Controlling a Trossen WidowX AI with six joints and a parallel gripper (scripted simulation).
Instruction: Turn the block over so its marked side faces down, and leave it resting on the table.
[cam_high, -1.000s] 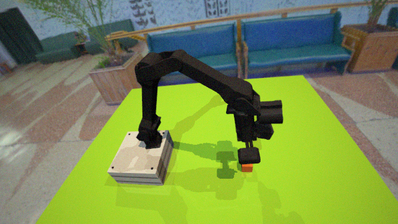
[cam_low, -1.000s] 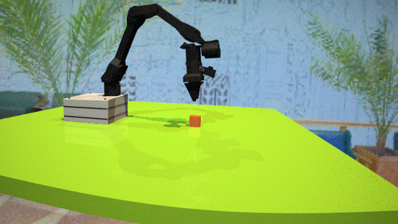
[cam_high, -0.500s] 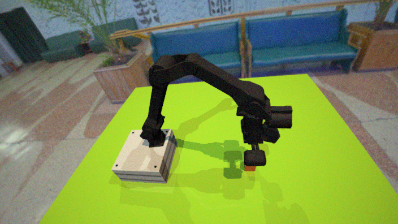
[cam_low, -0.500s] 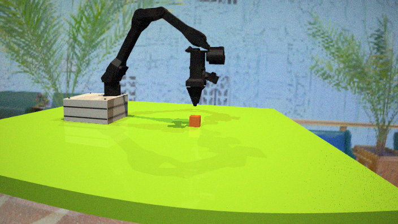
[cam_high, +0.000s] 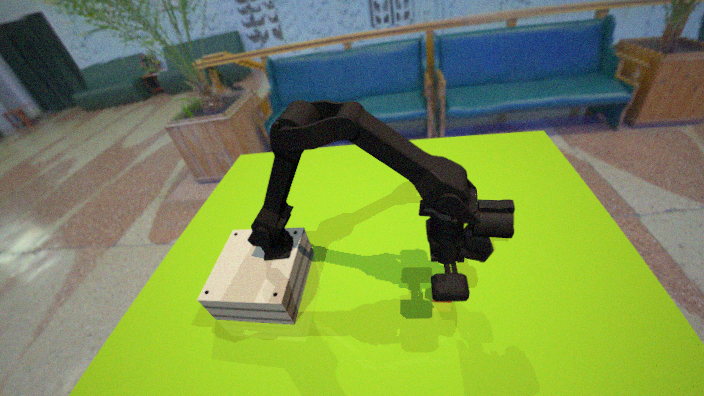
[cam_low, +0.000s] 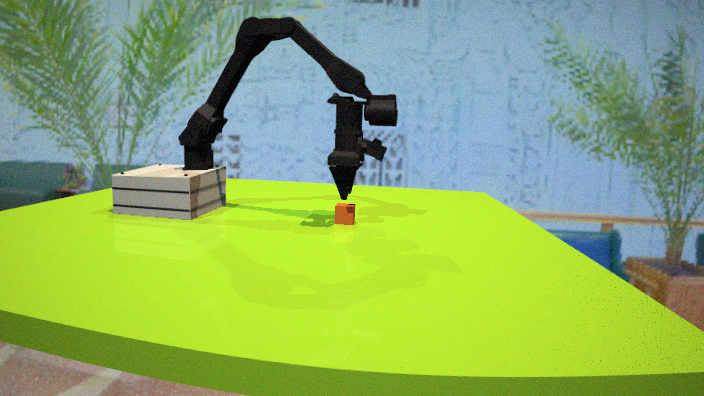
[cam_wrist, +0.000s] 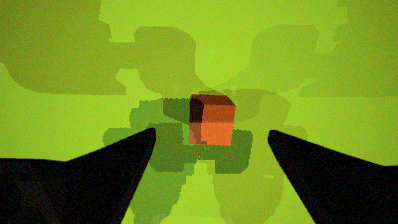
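Observation:
A small orange block rests on the bright green table. In the top view it is almost wholly hidden behind the near finger. In the wrist view it shows a larger face, partly in shadow, and a darker strip of a side along its upper edge. I cannot tell where the marked side is. My gripper is open and empty. It points straight down just above the block, whose image lies between the two fingertips in the wrist view.
The arm stands on a pale layered base box at the left of the table. Shadows of the arm fall across the table around the block. Benches and planters stand beyond the table's far edge.

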